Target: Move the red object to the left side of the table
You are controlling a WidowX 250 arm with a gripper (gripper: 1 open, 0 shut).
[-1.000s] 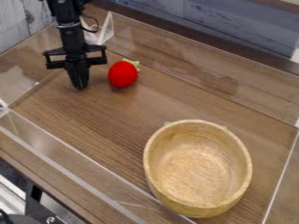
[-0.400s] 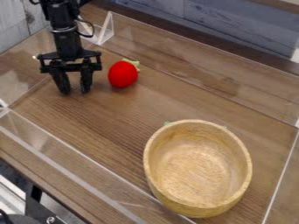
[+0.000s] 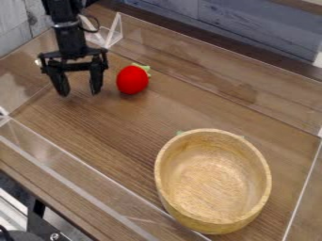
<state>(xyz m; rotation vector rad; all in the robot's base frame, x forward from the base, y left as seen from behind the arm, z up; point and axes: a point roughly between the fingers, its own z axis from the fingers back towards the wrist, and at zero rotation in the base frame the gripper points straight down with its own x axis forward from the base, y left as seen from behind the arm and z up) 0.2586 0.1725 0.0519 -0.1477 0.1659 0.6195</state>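
The desk was brown wood with long dark grain lines running across it. It looked smooth and a bit shiny. Clear plastic walls stood around its edges, thin and see-through, with bright lines along their tops.

The red fruit sat on the desk in the upper left of the frame. It was small, round and bright red, with a smooth skin. A tiny green leafy bit stuck out at its top right.

The hand was black and hung just left of the fruit, pointing down at the desk. Its two thin fingers were spread wide apart, and nothing was between them. It did not touch the fruit; a small gap of bare wood showed between them. A dark arm rose up from the hand to the top edge of the frame.

A bowl sat in the lower right, well apart from the fruit. It was big, round and made of pale wood, with a thick rim and a rough, speckled inside.
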